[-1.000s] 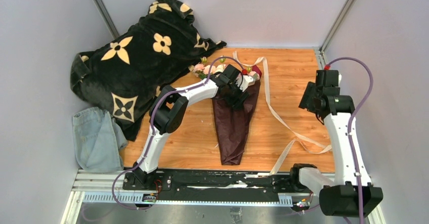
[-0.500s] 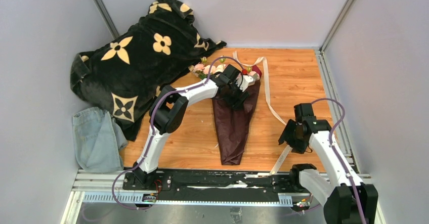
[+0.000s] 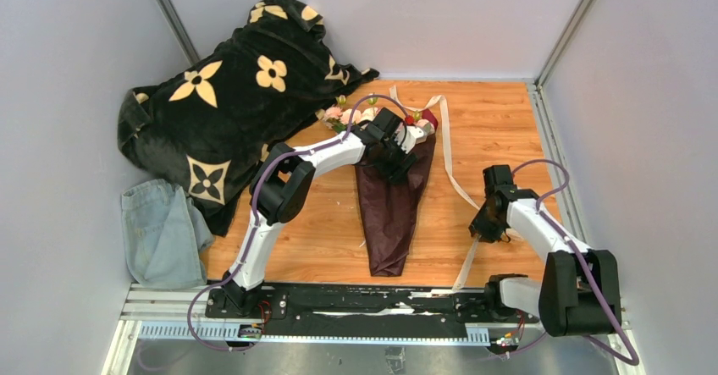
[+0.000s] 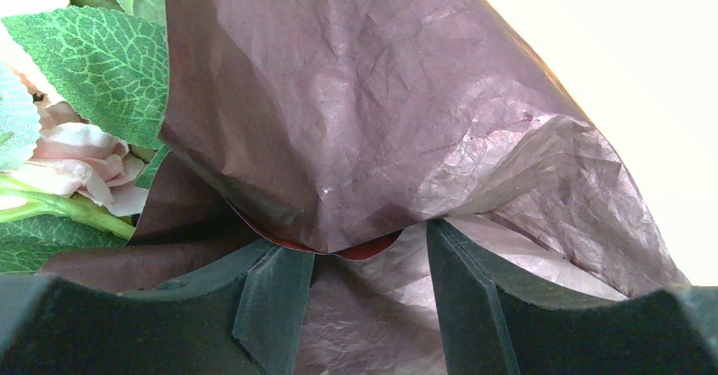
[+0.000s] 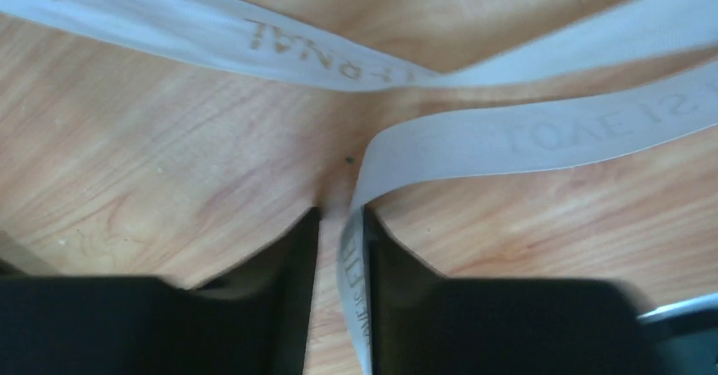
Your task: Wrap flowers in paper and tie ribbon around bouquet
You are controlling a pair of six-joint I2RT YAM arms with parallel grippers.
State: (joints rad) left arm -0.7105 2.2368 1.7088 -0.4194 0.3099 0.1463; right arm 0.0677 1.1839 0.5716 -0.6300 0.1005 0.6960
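The step in hand looks like picking up the ribbon [image 3: 457, 184] so it can go round the bouquet [image 3: 394, 223]. To do it well, the right tool [image 5: 339, 216] should finish its pinch squarely across the strip's width before lifting. It should then rise slowly so the loose loops on the worktop [image 3: 499, 121] do not snag or drag against the paper cone. In the wrist view the right tool's jaws stand narrow with one strand of ribbon on edge between them. The strand lies against one finger and a sliver of wood shows beside the other, so the hold is not yet firm. The right arm is folded low, with the elbow near its base and the wrist tipped steeply down at the near right of the worktop, well apart from the bouquet. The left arm reaches out long and flat to the cone's wide upper end, just beside the flowers [image 4: 68, 151]. The left tool [image 4: 364, 244] has its jaws about half apart, straddling a crumpled ridge of the paper [image 4: 356, 96]. Whether it clamps that ridge or only rests on it I cannot tell — either way it should keep the wrap from springing open while the ribbon is brought over.
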